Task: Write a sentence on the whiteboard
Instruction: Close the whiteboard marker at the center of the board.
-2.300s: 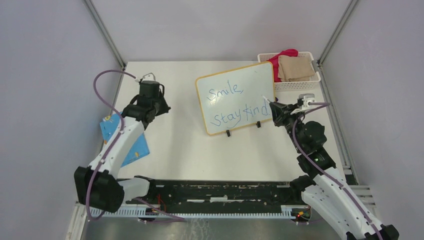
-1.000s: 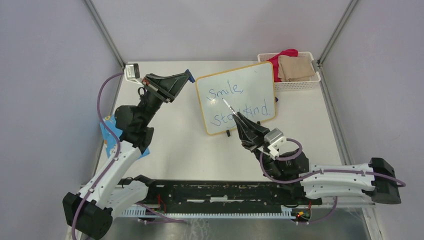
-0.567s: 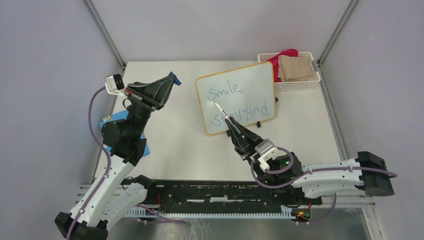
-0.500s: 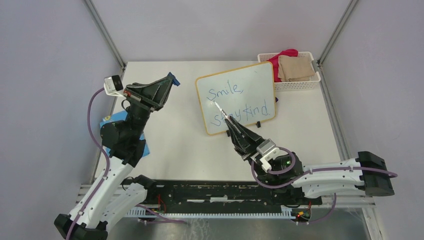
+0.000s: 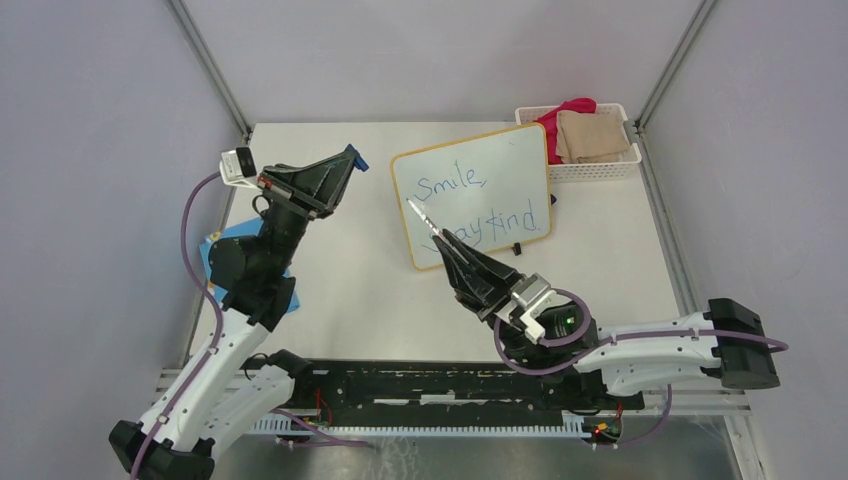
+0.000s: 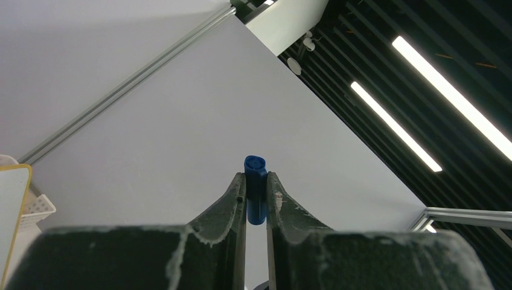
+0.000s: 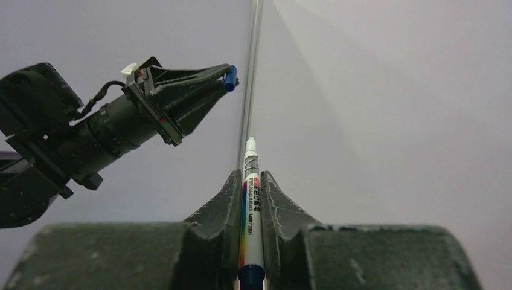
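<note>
The right pincer (image 7: 251,177) clamps a white marker (image 7: 249,220); left pincer (image 7: 224,77) pinches a blue cap (image 7: 229,79).

Glossy whiteboard (image 5: 505,160), white plastic basket (image 5: 592,172)

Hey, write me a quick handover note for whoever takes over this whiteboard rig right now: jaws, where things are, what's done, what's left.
Jaws: left gripper shut on the blue cap, held high, left of the whiteboard.
The right gripper is shut on the marker, uncapped, tip up in the air.
Done: the sentence, "Smile, Stay kind", is on the board.
Left: probably recap the marker and set it down.
</note>
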`<action>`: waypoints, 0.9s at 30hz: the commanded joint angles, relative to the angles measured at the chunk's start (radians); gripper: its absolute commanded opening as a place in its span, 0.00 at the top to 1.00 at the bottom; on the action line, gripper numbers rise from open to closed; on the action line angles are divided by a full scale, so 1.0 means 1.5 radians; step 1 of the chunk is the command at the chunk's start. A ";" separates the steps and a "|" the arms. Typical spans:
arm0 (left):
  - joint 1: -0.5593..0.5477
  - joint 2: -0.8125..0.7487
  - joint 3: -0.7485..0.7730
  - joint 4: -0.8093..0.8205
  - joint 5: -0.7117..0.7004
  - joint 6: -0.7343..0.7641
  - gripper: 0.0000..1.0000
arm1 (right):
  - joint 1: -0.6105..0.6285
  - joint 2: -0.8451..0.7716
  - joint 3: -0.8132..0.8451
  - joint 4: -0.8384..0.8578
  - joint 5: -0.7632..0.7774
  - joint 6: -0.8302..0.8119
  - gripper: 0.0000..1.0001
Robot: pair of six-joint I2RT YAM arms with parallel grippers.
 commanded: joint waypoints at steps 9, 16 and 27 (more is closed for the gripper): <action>-0.024 0.006 0.007 0.009 -0.010 -0.024 0.98 | -0.003 0.050 0.086 0.039 -0.021 0.050 1.00; -0.051 0.025 -0.002 0.031 -0.011 -0.025 0.98 | -0.008 0.049 0.090 0.039 -0.021 0.052 1.00; -0.079 0.036 0.005 0.042 -0.008 -0.016 0.98 | -0.014 0.052 0.096 0.038 -0.015 0.048 1.00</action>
